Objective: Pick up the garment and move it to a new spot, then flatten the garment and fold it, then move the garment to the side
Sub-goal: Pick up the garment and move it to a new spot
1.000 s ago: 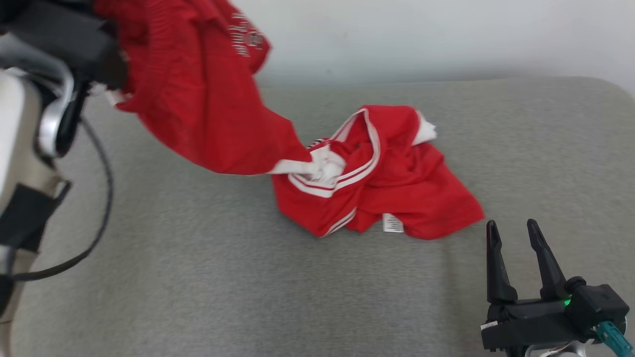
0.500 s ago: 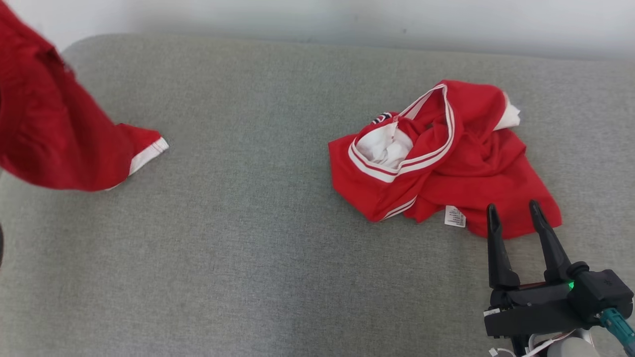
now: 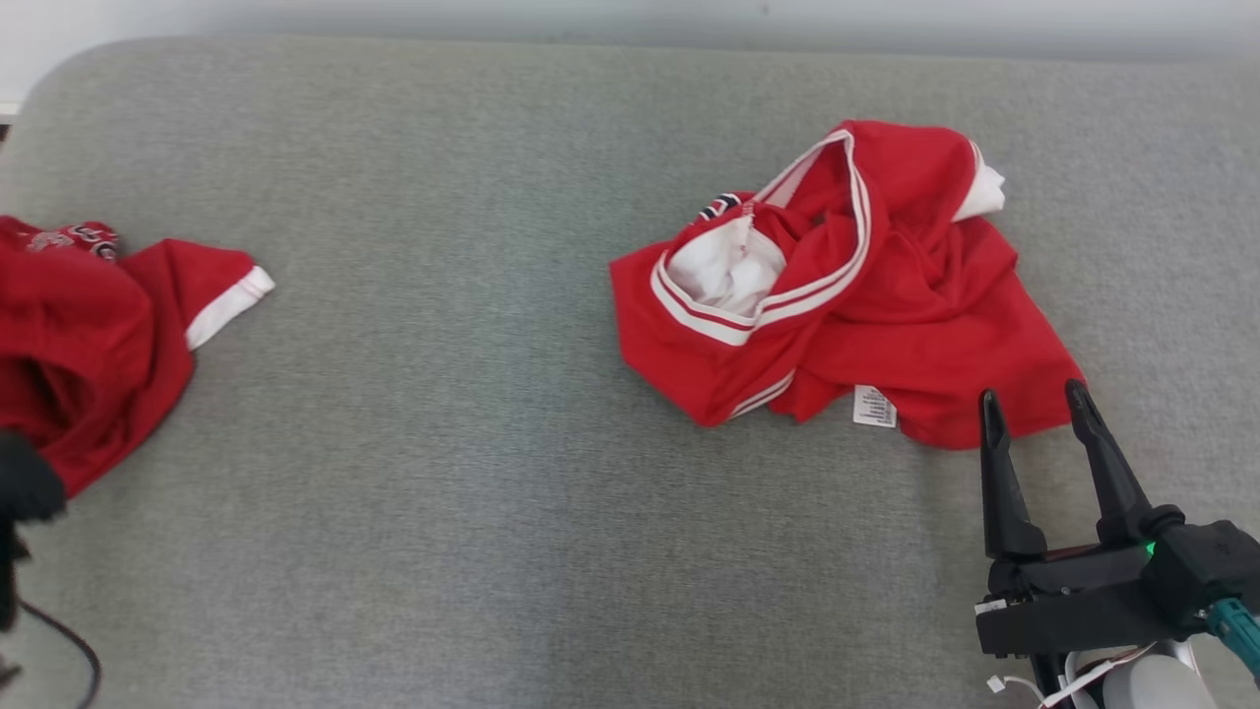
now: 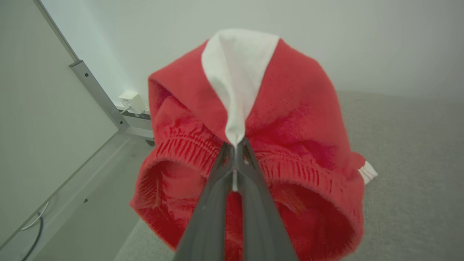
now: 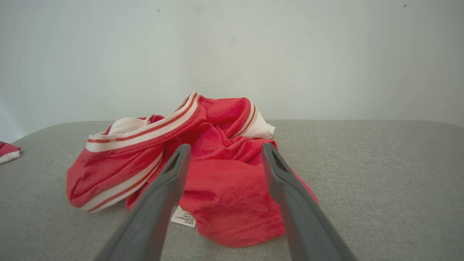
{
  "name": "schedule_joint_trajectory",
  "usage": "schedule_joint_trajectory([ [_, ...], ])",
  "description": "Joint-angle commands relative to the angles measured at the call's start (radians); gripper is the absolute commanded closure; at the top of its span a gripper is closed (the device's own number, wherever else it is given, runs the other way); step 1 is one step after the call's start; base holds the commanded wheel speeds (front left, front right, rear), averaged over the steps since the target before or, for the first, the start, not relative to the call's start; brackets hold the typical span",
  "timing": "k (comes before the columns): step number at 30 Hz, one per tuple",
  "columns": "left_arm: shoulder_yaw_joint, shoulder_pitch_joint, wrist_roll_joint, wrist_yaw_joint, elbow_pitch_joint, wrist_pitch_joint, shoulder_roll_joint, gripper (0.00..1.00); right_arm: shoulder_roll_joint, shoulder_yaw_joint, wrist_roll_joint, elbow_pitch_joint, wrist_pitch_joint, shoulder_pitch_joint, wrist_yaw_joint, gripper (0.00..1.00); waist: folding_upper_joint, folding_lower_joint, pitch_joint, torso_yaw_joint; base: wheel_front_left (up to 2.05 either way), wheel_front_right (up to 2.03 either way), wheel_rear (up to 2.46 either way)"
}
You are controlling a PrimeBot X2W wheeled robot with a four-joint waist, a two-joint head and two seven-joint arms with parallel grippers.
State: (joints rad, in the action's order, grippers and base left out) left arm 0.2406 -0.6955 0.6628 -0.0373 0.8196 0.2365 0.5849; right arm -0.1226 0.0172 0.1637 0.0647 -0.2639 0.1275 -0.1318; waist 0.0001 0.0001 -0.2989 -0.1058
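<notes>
Head view: the red garment (image 3: 89, 335) bunches far left of the right tool (image 3: 1032, 392), which is spread wide just short of a second red garment (image 3: 837, 295). Left wrist view: the left tool (image 4: 236, 144) is clamped tight on the red garment's white panel. Right wrist view: nothing gripped. Pick-up looks done; flattening, folding and setting aside remain.

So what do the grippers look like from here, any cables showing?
Right gripper: two long, tapering black fingers on a blocky black body, with a small green light, a teal plug and thin white wires at the pale wrist. Left gripper: slim dark grey fingers; a black cable trails nearby.
</notes>
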Motion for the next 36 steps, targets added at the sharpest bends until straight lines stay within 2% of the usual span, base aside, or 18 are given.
schedule_joint_trajectory([
  [1, -0.005, 0.011, 0.003, -0.006, 0.016, 0.007, -0.008, 1.00, -0.008, -0.001, -0.011, -0.002, -0.001, 0.012, 0.002, 0.00, -0.0001, -0.0001, -0.014, 0.016, 0.00, 0.00, 0.00],
  [6, -0.008, 0.038, 0.044, -0.034, 0.148, 0.012, -0.065, 1.00, -0.014, -0.001, -0.009, -0.004, -0.001, 0.010, 0.002, 0.00, -0.0001, -0.0001, -0.027, 0.029, 0.00, 0.00, 0.00],
  [9, -0.012, 0.034, 0.051, -0.047, 0.191, 0.020, -0.078, 1.00, -0.014, -0.004, -0.011, -0.003, -0.001, 0.009, 0.002, 0.00, -0.0001, -0.0001, -0.027, 0.029, 0.00, 0.00, 0.00],
  [10, -0.013, 0.028, 0.043, -0.047, 0.197, 0.023, -0.078, 0.71, -0.013, -0.005, -0.013, -0.001, -0.001, 0.008, 0.002, 0.00, -0.0001, -0.0001, -0.023, 0.028, 0.00, 0.00, 0.00],
  [11, -0.015, 0.019, 0.035, -0.048, 0.197, 0.026, -0.074, 0.17, -0.011, -0.006, -0.015, 0.001, -0.001, 0.007, 0.002, 0.00, -0.0001, -0.0001, -0.019, 0.026, 0.00, 0.00, 0.00],
  [12, -0.021, 0.011, 0.032, -0.049, 0.194, 0.028, -0.071, 0.00, -0.008, -0.006, -0.016, 0.002, -0.001, 0.005, 0.002, 0.00, -0.0001, -0.0001, -0.014, 0.024, 0.00, 0.00, 0.00],
  [24, -0.104, 0.014, -0.105, -0.027, -0.071, 0.029, -0.015, 0.00, 0.030, 0.006, 0.004, 0.032, -0.001, -0.012, 0.002, 0.00, -0.0001, -0.0001, 0.086, 0.008, 0.00, 0.00, 0.00],
  [30, -0.103, 0.021, -0.143, -0.030, -0.200, 0.029, -0.035, 0.00, 0.044, 0.015, 0.015, 0.040, -0.001, -0.021, 0.002, 0.00, -0.0001, -0.0001, 0.138, 0.067, 0.00, 0.00, 0.00],
  [35, -0.081, 0.053, -0.156, -0.013, -0.284, 0.029, -0.079, 0.00, 0.051, 0.020, 0.017, 0.047, -0.001, -0.034, 0.002, 0.00, -0.0001, -0.0001, 0.178, 0.150, 0.00, 0.00, 0.00],
  [36, -0.081, 0.053, -0.156, -0.013, -0.284, 0.029, -0.079, 0.00, 0.051, 0.020, 0.017, 0.047, -0.001, -0.034, 0.002, 0.00, -0.0001, -0.0001, 0.178, 0.150, 0.00, 0.00, 0.00],
])
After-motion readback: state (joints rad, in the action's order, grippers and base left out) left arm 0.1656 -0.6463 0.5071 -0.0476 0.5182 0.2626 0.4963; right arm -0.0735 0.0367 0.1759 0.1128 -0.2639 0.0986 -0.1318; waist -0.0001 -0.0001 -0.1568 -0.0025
